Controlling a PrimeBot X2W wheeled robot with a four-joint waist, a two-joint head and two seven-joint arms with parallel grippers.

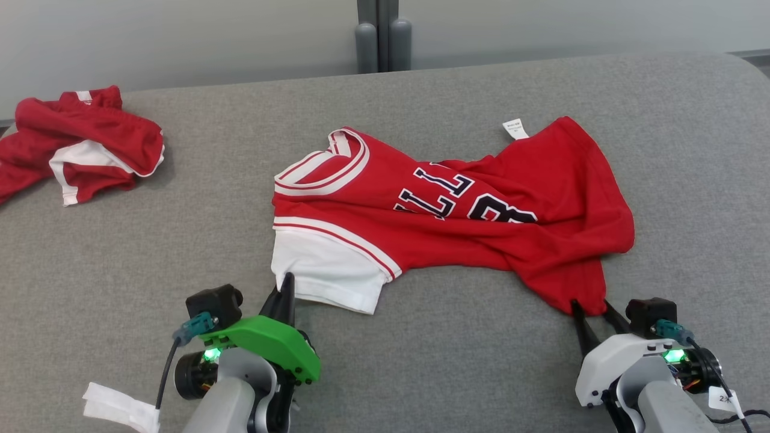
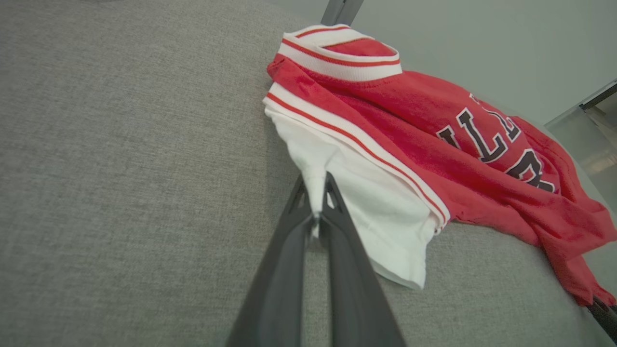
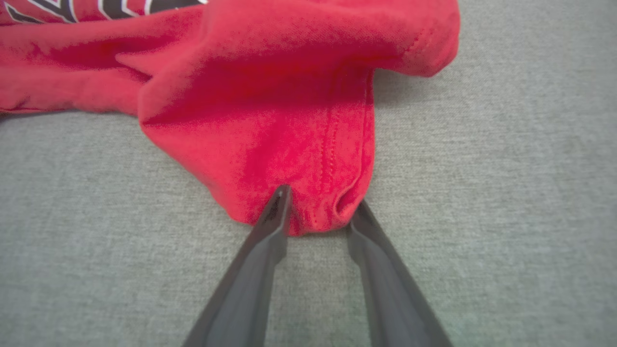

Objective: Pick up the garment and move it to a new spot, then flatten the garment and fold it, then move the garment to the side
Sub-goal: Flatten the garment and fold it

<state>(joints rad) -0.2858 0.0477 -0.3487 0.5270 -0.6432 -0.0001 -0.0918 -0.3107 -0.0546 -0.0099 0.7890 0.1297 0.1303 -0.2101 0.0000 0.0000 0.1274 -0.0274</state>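
matt cloth garment [image 1: 511,240], rough woven tabletop [image 1: 180,252]

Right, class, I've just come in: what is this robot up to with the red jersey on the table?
The robot is taking hold of a red jersey that lies crumpled on a grey table. Its left gripper is shut on the edge of the white sleeve. Its right gripper stands open, fingers either side of a red hem corner, not yet closed. Another red-and-white garment lies bunched at the far left.
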